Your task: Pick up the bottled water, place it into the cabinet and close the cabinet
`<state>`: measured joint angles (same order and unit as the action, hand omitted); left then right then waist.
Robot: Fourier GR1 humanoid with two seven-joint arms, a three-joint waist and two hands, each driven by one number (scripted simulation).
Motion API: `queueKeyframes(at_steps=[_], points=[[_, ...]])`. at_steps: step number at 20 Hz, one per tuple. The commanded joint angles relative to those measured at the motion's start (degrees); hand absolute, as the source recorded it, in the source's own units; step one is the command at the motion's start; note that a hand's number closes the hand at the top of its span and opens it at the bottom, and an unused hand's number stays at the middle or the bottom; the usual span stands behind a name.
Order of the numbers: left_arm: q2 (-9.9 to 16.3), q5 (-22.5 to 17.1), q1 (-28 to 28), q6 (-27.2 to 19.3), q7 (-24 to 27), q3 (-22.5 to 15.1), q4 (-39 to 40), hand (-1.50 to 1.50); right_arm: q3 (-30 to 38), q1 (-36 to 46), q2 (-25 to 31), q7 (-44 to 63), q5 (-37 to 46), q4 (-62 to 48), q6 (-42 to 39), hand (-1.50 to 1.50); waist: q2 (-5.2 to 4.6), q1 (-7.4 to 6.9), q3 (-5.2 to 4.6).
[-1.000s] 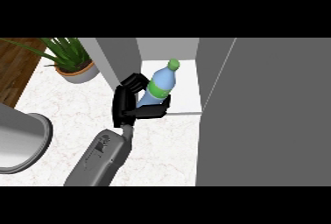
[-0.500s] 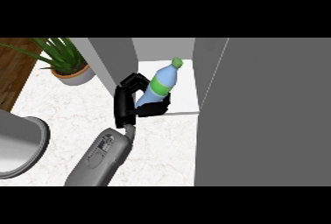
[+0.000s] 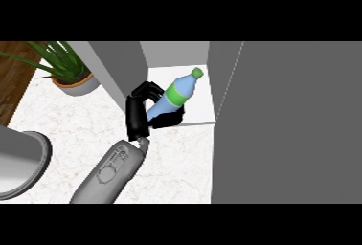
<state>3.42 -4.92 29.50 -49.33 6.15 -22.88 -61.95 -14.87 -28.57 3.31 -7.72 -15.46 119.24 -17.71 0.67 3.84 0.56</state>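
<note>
The water bottle [image 3: 178, 93] is clear blue with a green label and green cap, and it tilts to the upper right. My left hand [image 3: 140, 112] is shut on its lower half from the left, with the fingers curled round it and hiding its base. Hand and bottle are in the cabinet's opening, over the white shelf floor [image 3: 198, 107]. Beside them on the right stands the open cabinet door [image 3: 290, 124], a large grey panel. My right hand is not in view.
A potted green plant [image 3: 71, 79] stands at the back left on the white marble counter [image 3: 176, 162]. A grey round vessel [image 3: 21, 165] shows at the lower left edge. The cabinet's grey left wall [image 3: 120, 67] rises just behind my hand.
The plant and the counter have slid left and down in the view. My left hand still holds the bottle and is slightly further into the cabinet opening.
</note>
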Motion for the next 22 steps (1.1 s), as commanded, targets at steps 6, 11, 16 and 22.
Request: queueKeyframes(at_steps=[6,11,16,22], points=[[5.4,2.7,13.4,2.9,-2.1,2.3,14.8,-1.5,0.1,0.7,-0.2,-0.3,0.4,-0.6,0.3,-1.5,-2.38,1.86,-0.6],[5.1,1.0,20.5,7.2,1.7,6.4,27.1,-1.5,-1.5,-0.5,-1.1,-1.5,1.6,-1.5,0.5,-1.5,-2.31,1.21,-0.67],[4.3,-0.6,24.5,9.4,6.8,10.4,36.3,-1.5,0.1,-1.7,0.2,-1.8,0.2,-0.9,-0.3,-1.5,-2.51,1.32,-0.69],[2.8,-1.6,27.3,10.5,12.9,13.6,41.4,-1.5,1.4,1.7,-0.5,-1.8,-0.7,-2.9,0.0,-1.5,-2.41,0.25,-0.66]])
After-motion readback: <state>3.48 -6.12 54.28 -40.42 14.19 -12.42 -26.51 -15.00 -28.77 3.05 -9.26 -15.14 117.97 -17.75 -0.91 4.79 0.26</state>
